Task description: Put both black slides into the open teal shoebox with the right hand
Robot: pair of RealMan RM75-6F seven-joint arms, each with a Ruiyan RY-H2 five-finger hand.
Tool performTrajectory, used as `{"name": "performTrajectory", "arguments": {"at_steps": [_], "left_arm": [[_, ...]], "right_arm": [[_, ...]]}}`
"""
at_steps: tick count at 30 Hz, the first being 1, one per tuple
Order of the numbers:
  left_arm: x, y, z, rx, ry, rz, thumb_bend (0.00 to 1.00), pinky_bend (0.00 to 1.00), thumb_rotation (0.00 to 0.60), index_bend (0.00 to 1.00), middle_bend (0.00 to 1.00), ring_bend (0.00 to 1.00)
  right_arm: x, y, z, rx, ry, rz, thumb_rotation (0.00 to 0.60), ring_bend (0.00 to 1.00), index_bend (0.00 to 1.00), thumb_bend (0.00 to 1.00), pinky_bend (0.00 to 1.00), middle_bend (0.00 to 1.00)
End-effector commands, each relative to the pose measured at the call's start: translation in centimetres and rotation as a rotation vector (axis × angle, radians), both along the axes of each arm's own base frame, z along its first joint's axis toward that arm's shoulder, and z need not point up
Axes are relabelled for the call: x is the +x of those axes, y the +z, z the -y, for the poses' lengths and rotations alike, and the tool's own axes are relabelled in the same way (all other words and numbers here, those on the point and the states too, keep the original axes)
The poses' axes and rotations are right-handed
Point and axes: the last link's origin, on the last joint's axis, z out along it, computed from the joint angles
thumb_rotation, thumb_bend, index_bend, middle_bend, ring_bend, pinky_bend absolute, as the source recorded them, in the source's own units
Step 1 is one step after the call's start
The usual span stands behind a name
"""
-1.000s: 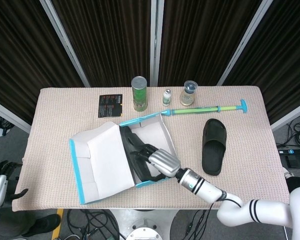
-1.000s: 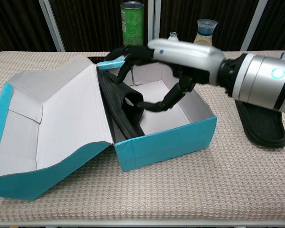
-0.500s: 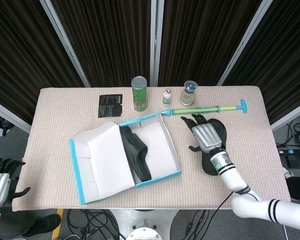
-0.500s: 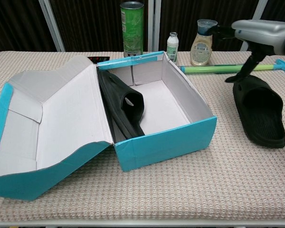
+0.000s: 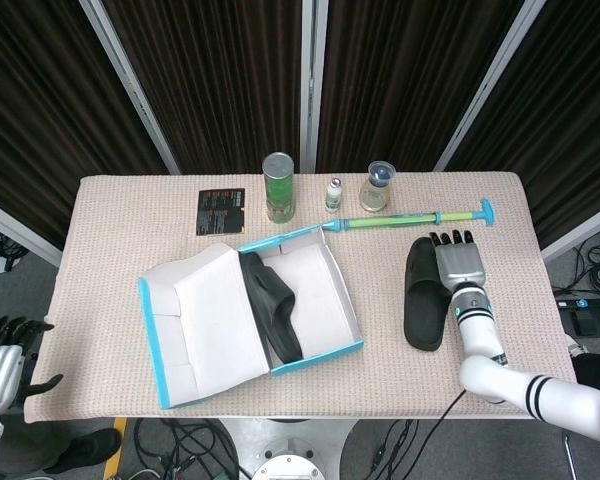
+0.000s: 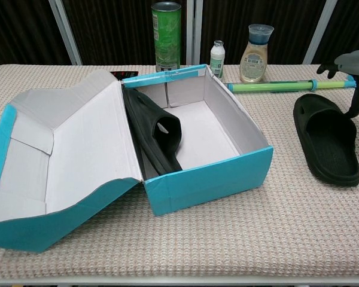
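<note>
One black rubber slide point(image 5: 271, 308) stands on edge inside the open teal cardboard shoebox point(image 5: 320, 358), against its left wall. Second black slide point(image 5: 426, 292) lies flat on the beige woven table cover point(image 5: 110, 240), well right of the box. Right hand point(image 5: 458, 264) hovers over that slide's right edge, fingers point(image 5: 447, 238) extended and apart, holding nothing. Left hand point(image 5: 2, 362) at near-left frame edge, off the table, fingers spread, empty
</note>
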Motion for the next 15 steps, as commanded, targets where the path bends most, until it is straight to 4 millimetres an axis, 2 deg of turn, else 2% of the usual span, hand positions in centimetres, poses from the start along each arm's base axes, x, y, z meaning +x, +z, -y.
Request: {"name": "performTrajectory", "arguments": {"at_steps": [1, 7, 15], "left_arm": [[0.0, 0.0, -0.1, -0.005, 0.0, -0.001, 0.06, 0.07, 0.6, 0.27, 0.21, 0.11], [0.1, -0.1, -0.3, -0.008, -0.002, 0.0, 0.06, 0.07, 0.6, 0.27, 0.21, 0.11], [-0.3, -0.2, -0.1, -0.009, 0.017, 0.007, 0.06, 0.07, 0.6, 0.27, 0.21, 0.11]], "right_arm": [[0.8, -1.0, 0.8, 0.057, -0.013, -0.075, 0.6, 0.0, 0.03, 0.05, 0.0, 0.1], [1.9, -2.5, 1.5, 0.112, -0.013, -0.168, 0.6, 0.0, 0.05, 0.06, 0.0, 0.1], [2.2, -4.6, 1.9, 0.147, -0.021, -0.218, 0.6, 0.0, 0.07, 0.07, 0.0, 0.11]]}}
